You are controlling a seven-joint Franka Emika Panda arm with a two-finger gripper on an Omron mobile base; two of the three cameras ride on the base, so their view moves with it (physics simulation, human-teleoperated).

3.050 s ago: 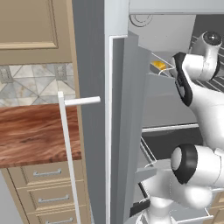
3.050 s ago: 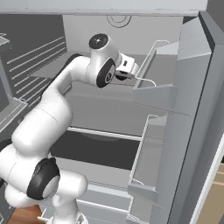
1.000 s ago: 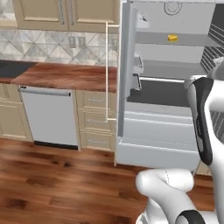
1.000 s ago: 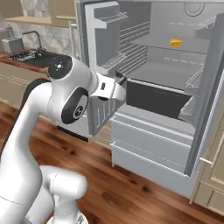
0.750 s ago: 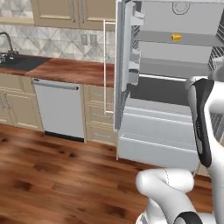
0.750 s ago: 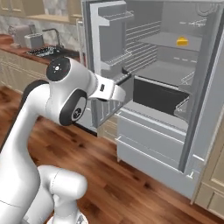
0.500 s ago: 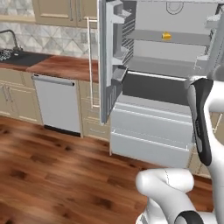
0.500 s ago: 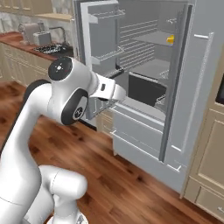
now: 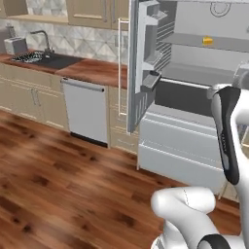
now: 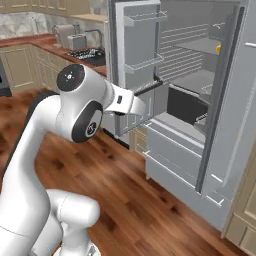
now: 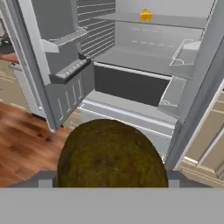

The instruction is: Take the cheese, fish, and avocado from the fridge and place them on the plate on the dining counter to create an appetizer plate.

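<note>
Fingers spread wide around the avocado, gripping it between them; fridge stands open ahead, cheese on its upper shelf, doors flanking.

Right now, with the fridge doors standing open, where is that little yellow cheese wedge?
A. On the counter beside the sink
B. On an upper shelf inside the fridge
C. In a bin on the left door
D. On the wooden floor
B. The cheese sits on an upper shelf inside the open fridge, seen in the hand view and as a yellow spot on a shelf in the left base view.
</note>
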